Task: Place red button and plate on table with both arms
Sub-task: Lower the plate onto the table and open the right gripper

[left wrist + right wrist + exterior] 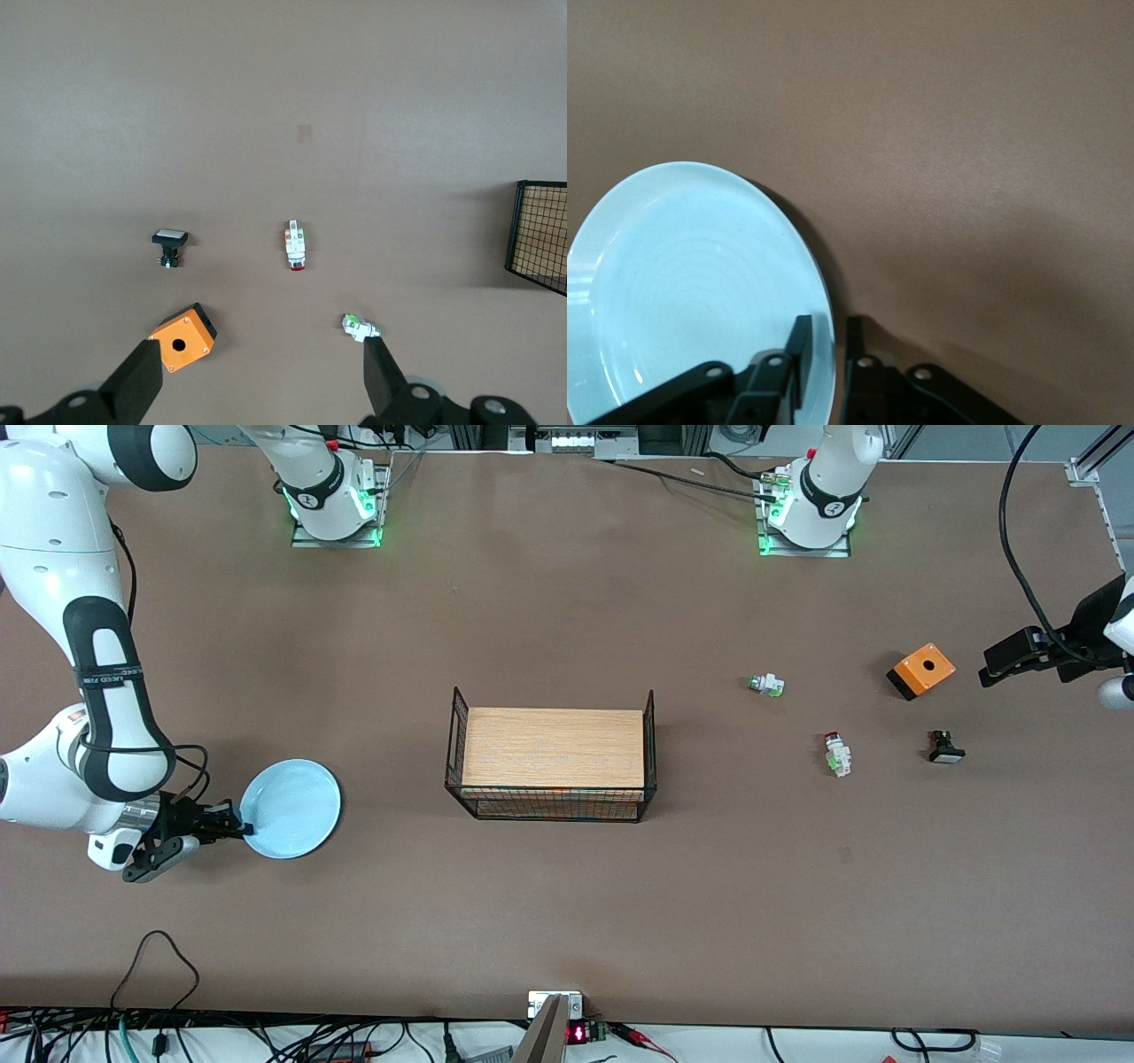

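The red button (pixel 835 753) lies on its side on the brown table (pixel 567 912), toward the left arm's end; it also shows in the left wrist view (pixel 295 248). My left gripper (pixel 988 669) hangs open and empty in the air beside the orange box, its fingers wide apart (pixel 261 354). The pale-blue plate (pixel 292 808) is at the right arm's end. My right gripper (pixel 241 831) is opening around the plate's rim, one finger inside and one outside (pixel 828 332). The plate (pixel 691 283) looks slightly tilted; I cannot tell whether it rests on the table.
A green-capped switch (pixel 765 685), a black-bodied button (pixel 945 747) and an orange box (pixel 921 670) lie around the red button. A wood-topped black wire rack (pixel 554 748) stands mid-table. Cables run along the table edge nearest the front camera.
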